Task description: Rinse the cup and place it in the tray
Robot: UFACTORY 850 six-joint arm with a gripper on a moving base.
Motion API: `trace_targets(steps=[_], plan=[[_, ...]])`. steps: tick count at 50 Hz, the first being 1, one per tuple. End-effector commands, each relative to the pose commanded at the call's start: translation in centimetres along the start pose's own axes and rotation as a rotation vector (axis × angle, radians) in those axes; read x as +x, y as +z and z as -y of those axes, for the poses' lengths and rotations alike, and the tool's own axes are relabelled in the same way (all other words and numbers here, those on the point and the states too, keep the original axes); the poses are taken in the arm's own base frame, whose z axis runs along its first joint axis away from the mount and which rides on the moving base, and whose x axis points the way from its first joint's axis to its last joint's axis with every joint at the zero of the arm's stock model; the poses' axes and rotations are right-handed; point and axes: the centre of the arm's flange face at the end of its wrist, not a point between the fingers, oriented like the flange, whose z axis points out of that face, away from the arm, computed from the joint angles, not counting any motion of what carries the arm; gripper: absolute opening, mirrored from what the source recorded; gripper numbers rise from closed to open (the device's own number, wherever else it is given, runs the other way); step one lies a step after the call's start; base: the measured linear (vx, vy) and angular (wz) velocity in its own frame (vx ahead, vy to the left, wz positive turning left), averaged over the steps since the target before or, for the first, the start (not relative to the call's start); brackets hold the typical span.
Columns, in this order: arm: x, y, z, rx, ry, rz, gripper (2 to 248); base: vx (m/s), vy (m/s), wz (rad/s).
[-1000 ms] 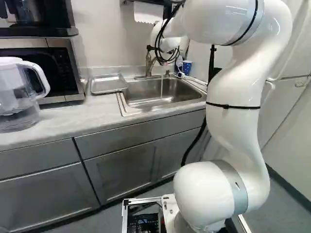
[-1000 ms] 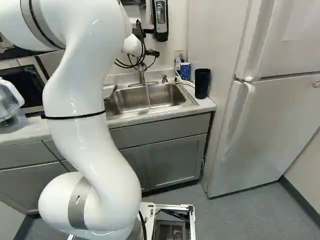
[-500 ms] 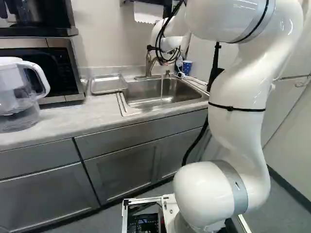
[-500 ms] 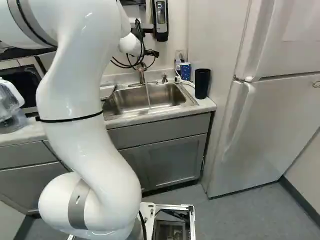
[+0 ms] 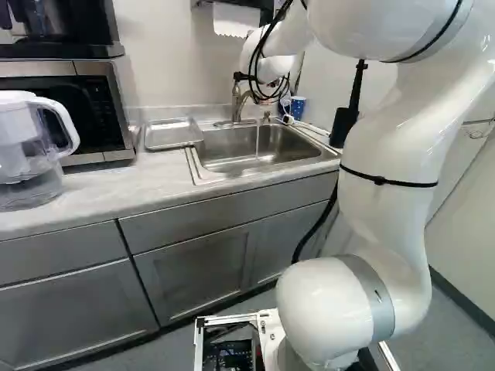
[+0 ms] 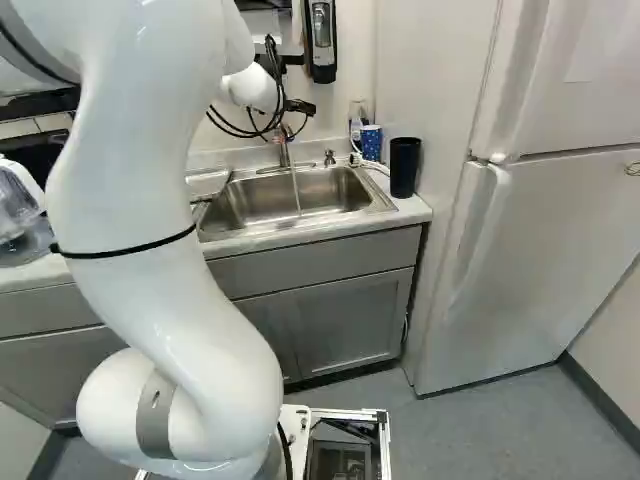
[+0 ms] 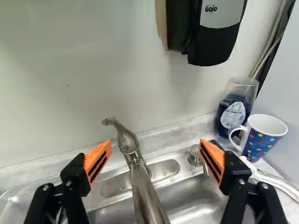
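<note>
The black gripper [image 5: 241,76] is largely hidden by the wrist and cables in the left base view, by the faucet. In the wrist view the gripper [image 7: 154,148] stands open, with the faucet [image 7: 147,193] showing between its orange-padded fingers and nothing gripped. A blue cup with coloured dots and a white inside [image 7: 264,141] is upright on the counter beside the sink, beyond one finger, its handle towards the faucet. Water [image 6: 296,190] runs from the faucet into the sink [image 6: 345,192]. The metal tray [image 5: 172,134] lies on the counter at the sink's other side.
A clear bottle of blue liquid [image 7: 236,109] and a white cord or handle [image 7: 275,184] are by the cup. The soap dispenser [image 7: 210,35] hangs above. A black tumbler [image 6: 404,167] stands near the fridge [image 6: 530,250]; a water pitcher [image 5: 31,151] and microwave [image 5: 69,108] lie left.
The arm's large upper links have swung to the right in the left base view and to the left in the right base view. The wrist has shifted slightly; the base, cup and tray are still.
</note>
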Motion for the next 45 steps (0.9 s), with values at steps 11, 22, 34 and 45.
trace_targets(steps=[11,22,34,45], plan=[[-0.5,-1.8,0.4,0.007,-0.002,0.012,247,0.000,0.000,0.000],[-1.2,-3.7,0.7,0.014,-0.005,0.038,247,0.000,0.000,0.000],[-1.7,-5.1,1.0,0.020,-0.005,0.054,247,0.000,0.000,0.000],[-2.2,-6.9,1.2,0.024,0.002,0.057,247,0.000,0.000,0.000]])
